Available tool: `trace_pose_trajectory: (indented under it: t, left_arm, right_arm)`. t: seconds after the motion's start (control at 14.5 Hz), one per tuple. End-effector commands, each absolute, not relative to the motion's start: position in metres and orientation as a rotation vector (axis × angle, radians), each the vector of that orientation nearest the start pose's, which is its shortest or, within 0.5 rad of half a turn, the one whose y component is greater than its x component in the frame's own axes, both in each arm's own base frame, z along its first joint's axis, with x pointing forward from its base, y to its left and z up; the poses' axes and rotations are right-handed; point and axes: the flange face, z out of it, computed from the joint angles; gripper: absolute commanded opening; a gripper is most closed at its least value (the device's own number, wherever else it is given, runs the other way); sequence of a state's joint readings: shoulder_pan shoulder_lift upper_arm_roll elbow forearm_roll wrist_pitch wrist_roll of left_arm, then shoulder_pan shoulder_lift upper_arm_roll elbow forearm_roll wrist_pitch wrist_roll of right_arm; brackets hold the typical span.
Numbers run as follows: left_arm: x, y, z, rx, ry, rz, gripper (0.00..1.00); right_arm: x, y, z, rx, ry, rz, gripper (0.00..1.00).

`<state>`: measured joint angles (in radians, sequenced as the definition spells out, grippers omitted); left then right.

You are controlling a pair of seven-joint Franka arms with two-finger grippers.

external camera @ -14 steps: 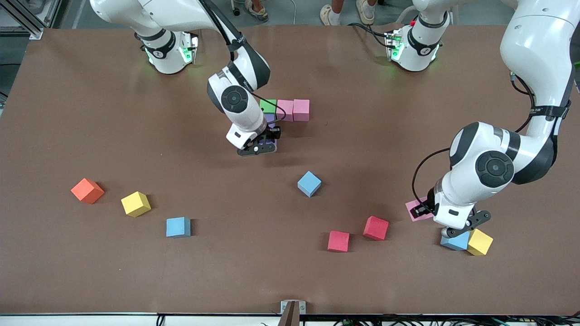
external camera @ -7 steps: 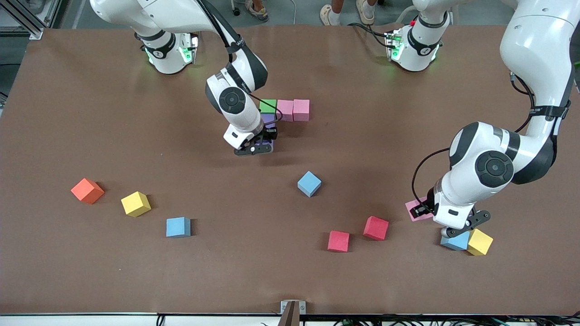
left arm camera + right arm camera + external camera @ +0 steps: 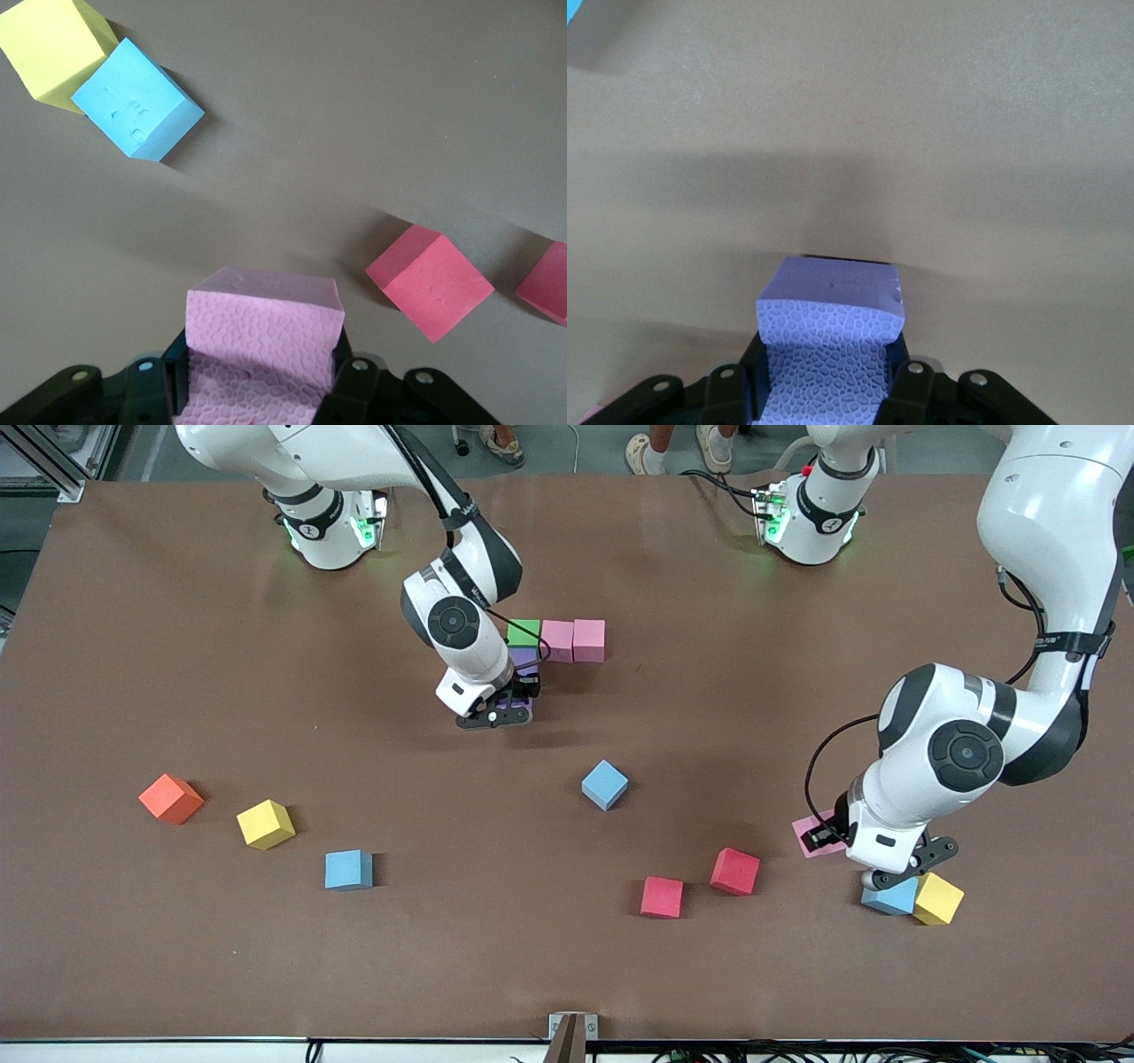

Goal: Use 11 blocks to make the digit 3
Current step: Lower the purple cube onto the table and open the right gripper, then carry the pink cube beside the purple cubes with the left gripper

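Pinching a purple cube (image 3: pixel 831 305), right gripper (image 3: pixel 498 713) low near the table's (image 3: pixel 177 646) middle, just nearer the camera than a second purple cube (image 3: pixel 525 658) under a row: green cube (image 3: pixel 524 632), two pink cubes (image 3: pixel 574 640), touching, running along the table's length. Clamped on a pink cube (image 3: pixel 262 341), left gripper (image 3: pixel 886 868) toward the left arm's end, over a touching light blue cube (image 3: pixel 135 99) and yellow cube (image 3: pixel 53 49). Scattered toward the near edge: two red cubes (image 3: pixel 700 884), two more blue, another yellow, one orange (image 3: pixel 171 798). No legible writing anywhere.
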<state>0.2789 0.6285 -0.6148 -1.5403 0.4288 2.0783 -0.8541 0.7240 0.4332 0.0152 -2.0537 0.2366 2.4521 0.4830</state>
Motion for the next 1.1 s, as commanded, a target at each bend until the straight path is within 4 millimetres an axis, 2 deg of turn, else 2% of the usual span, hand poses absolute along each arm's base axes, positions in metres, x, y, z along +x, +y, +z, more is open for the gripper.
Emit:
trace_pose_trajectory:
  t: [0.0, 0.07, 0.21, 0.41, 0.48, 0.55, 0.76, 0.9, 1.04]
  left_arm:
    - [0.680, -0.152, 0.344, -3.072, -0.674, -0.054, 0.13]
    - [0.680, -0.155, 0.345, -3.055, -0.748, -0.055, 0.12]
    - [0.674, -0.173, 0.342, -3.021, -0.955, -0.016, 0.09]
    - [0.668, -0.187, 0.341, -2.860, -1.510, 0.154, 0.08]
    - [0.660, -0.204, 0.338, -2.787, -1.601, 0.179, 0.09]
    - [0.647, -0.231, 0.332, -2.725, -1.641, 0.209, 0.09]
    - [0.619, -0.294, 0.328, -2.553, -1.833, 0.213, 0.09]
    - [0.603, -0.330, 0.330, -2.454, -1.957, 0.210, 0.08]
    - [0.584, -0.366, 0.322, -2.340, -2.064, 0.230, 0.08]
  right_arm:
    - [0.432, 0.398, 0.219, -3.026, -0.081, 0.184, 0.30]
    - [0.431, 0.398, 0.218, -3.026, -0.082, 0.184, 0.30]
    - [0.432, 0.400, 0.219, -3.021, -0.077, 0.181, 0.31]
    - [0.432, 0.400, 0.219, -3.021, -0.079, 0.181, 0.31]
    - [0.432, 0.401, 0.220, -3.020, -0.075, 0.180, 0.30]
    - [0.432, 0.401, 0.217, -3.021, -0.075, 0.182, 0.31]
    - [0.431, 0.402, 0.216, -3.022, -0.081, 0.184, 0.31]
    - [0.432, 0.403, 0.215, -3.022, -0.079, 0.186, 0.30]
    - [0.431, 0.406, 0.214, -3.020, -0.086, 0.183, 0.31]
